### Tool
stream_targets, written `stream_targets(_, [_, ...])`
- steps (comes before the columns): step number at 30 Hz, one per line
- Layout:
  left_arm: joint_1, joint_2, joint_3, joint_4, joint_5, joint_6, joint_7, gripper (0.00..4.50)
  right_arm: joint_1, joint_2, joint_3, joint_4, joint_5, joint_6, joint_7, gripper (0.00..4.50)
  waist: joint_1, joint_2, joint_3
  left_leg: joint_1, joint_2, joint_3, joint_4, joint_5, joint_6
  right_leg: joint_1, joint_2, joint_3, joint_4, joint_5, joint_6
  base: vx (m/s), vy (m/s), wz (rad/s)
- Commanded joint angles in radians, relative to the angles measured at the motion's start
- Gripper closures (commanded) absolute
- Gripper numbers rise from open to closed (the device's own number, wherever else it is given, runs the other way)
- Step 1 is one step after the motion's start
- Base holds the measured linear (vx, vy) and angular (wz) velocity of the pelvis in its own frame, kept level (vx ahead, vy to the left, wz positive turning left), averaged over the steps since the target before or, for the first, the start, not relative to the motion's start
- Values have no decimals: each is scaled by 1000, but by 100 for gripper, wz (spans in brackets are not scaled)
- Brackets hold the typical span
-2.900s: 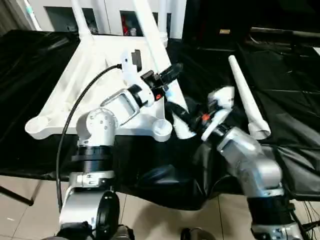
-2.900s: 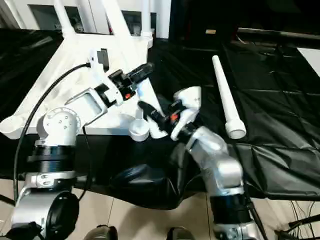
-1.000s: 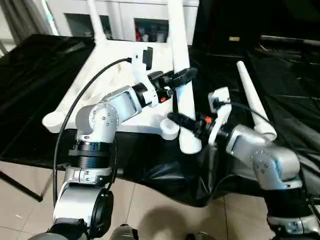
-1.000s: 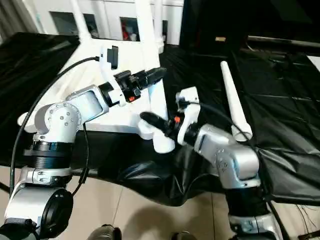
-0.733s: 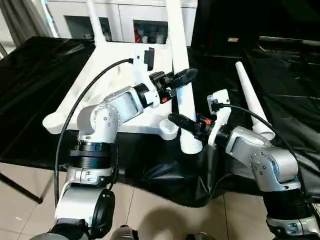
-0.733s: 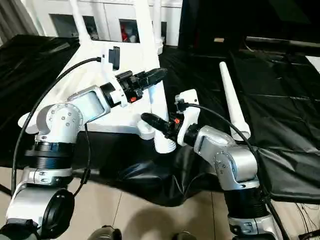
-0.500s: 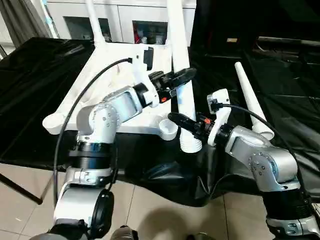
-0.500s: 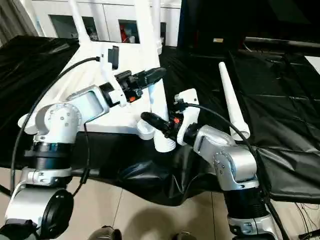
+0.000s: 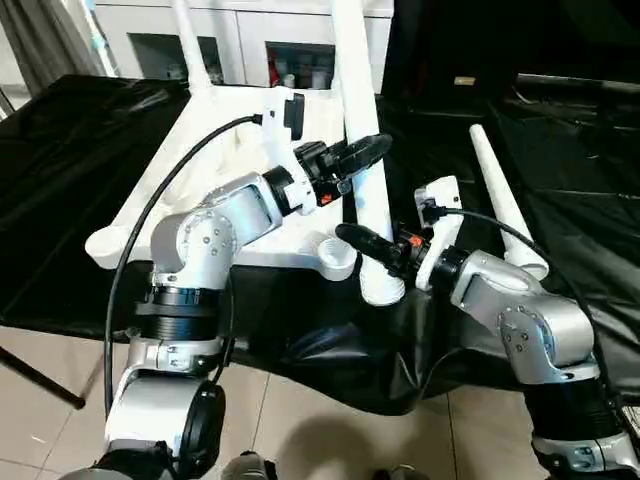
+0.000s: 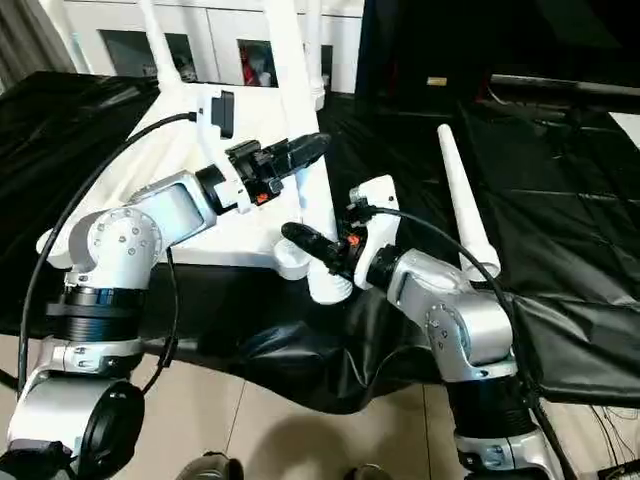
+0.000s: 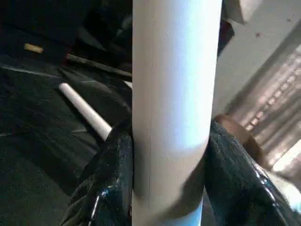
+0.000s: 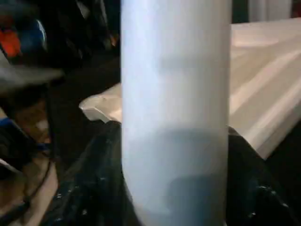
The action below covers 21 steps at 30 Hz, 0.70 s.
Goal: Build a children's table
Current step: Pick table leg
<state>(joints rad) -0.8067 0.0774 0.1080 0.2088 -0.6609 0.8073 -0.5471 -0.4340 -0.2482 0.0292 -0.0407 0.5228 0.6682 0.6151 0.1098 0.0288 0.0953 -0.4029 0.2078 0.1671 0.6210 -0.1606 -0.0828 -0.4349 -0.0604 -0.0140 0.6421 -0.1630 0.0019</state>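
The white tabletop (image 9: pixel 140 190) lies upside down on the black-covered table. Two white legs (image 10: pixel 150 30) (image 10: pixel 313 40) stand in its far corner sockets. A third leg (image 9: pixel 362 110) is held nearly upright, its wide end (image 9: pixel 381 288) just right of the near corner socket (image 9: pixel 340 262). My left gripper (image 9: pixel 365 150) is shut on this leg at mid height, both fingers (image 11: pixel 115 174) pressing its sides. My right gripper (image 9: pixel 362 243) clasps the leg lower down, a finger (image 12: pixel 94 188) on each side. One more leg (image 9: pixel 500 200) lies loose on the cloth to the right.
A white cabinet with glass doors (image 9: pixel 250 35) stands behind the table. The black cloth (image 9: pixel 60 150) hangs over the front edge above a tiled floor (image 9: pixel 300 420). A black cable (image 9: pixel 160 205) loops from my left wrist across the tabletop.
The left gripper has closed tighter on the upright leg. The leg and both arms have also shifted a short way.
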Motion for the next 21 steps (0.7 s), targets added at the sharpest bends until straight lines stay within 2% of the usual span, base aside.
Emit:
stream_targets(1, [-5,18,-16,-25,-3,3,-35,270,-9,-30,-2,-18,24,46,38,151,0,-3,-106,16,-8,5,-60,-160,-2,68,-38,17,-85,-216,-166,0,0,0])
stream_targets(3, [-7,23,-20,-25,-1,4,-44,270,-12,-41,2,-16,17,50,43,148,1,-4,-107,15,-9,5,-58,-156,-3,69,-39,17,-84,-209,-170,0,0,0])
stream_targets(4, [-11,31,-27,-25,3,3,-56,270,-19,-61,5,-9,13,60,55,133,0,-5,-107,16,-9,6,-58,-158,-4,69,-38,17,-85,-217,-170,0,0,0])
stream_targets(9, [-17,38,-34,-28,3,5,-71,270,-31,-103,17,-6,27,103,103,129,2,-4,-107,15,-9,6,-57,-158,-3,70,-38,17,-85,-223,-172,0,0,0])
stream_targets(10, [-18,49,-49,-33,6,2,-97,270,-36,-134,28,-6,42,132,139,129,3,-9,-107,15,-9,6,-57,-153,-2,73,-38,17,-85,-221,-172,0,0,0])
stream_targets(12, [-16,56,-65,-41,8,1,-119,270,-42,-152,33,-4,52,150,166,129,4,-6,-107,14,-8,5,-56,-150,1,71,-40,17,-84,-225,-172,0,0,0])
stream_targets(21, [0,78,-117,-84,9,11,-176,270,-59,-184,40,7,76,195,225,129,4,-9,-108,14,-7,6,-55,-144,5,71,-39,17,-82,-215,-187,0,0,0])
